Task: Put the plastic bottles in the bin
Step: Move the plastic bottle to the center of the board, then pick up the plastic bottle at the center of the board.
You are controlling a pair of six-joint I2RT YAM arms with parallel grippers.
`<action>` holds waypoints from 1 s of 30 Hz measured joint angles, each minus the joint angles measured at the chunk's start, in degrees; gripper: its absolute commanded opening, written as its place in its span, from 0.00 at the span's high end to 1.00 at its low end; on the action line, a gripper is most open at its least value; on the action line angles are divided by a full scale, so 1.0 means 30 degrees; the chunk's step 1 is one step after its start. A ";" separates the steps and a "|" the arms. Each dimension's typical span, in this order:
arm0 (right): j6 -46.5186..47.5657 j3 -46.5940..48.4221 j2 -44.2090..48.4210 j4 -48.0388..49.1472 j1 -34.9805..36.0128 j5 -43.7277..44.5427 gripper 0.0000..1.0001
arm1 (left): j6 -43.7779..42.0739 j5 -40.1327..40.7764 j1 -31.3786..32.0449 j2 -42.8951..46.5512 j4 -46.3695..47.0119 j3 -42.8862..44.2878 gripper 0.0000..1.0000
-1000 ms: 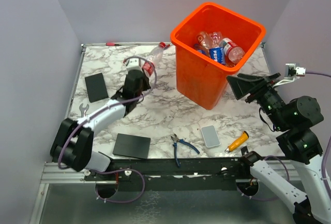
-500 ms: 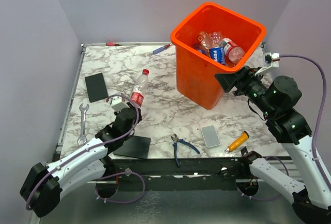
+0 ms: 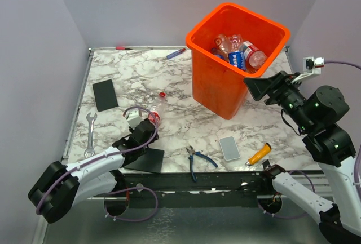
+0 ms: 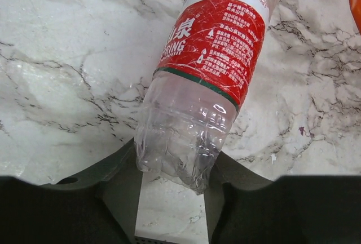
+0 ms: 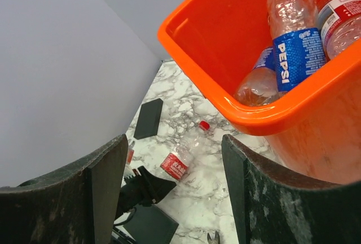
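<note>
1 bottle (image 3: 156, 107) nearer left end effector (image 3: 148, 127)

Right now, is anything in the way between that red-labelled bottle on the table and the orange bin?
Nothing visible does. The bottle lies with its base at the left gripper's jaws, and only bare table stretches between it and the bin. It would need lifting over the bin's wall.

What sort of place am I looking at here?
Probably a robotics test cell: a left arm and right arm bolted to a marble-patterned table, plain walls boxing it in, an orange bin of plastic bottles.
</note>
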State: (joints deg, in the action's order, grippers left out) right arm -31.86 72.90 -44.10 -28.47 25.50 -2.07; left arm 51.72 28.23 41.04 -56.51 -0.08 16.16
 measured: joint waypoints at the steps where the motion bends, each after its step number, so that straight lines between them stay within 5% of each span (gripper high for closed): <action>1: 0.0015 0.0000 0.0138 -0.0131 0.0000 0.0044 0.28 | 0.0000 -0.0131 0.0000 -0.0124 0.0058 0.0000 0.42; 3: 0.0073 0.0000 0.0393 -0.0342 0.0000 0.0109 0.28 | -0.0102 -0.0299 0.0007 -0.0240 0.0066 0.0044 0.23; 4: 0.0080 -0.0007 0.0525 -0.0415 0.0000 0.0124 0.28 | -0.0240 -0.0415 0.0015 -0.0248 0.0007 0.0168 0.04; 5: 0.0080 -0.0022 0.0656 -0.0430 0.0000 0.0138 0.28 | -0.0291 -0.0517 0.0029 -0.0248 -0.0022 0.0364 0.01; 19: 0.0372 -0.0270 0.1778 -0.0430 0.0000 -0.0182 0.26 | -0.4605 -0.0597 0.0117 0.0386 -0.4721 0.7176 0.01; 25: 0.0721 -0.0918 0.2579 -0.0240 0.0000 -0.0444 0.25 | -0.8633 -0.0335 -0.0095 -0.4313 -0.6193 1.2298 0.01; 30: 0.1042 -0.1362 0.3060 0.0073 0.0000 -0.0656 0.25 | -0.9267 -0.1530 -0.1005 -0.7788 -0.7417 1.2757 0.01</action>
State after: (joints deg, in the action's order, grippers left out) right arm -28.73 68.82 -34.92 -28.25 25.50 -4.03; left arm 23.92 23.64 38.02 -79.88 -22.33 54.43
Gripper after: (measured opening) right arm 0.745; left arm 0.990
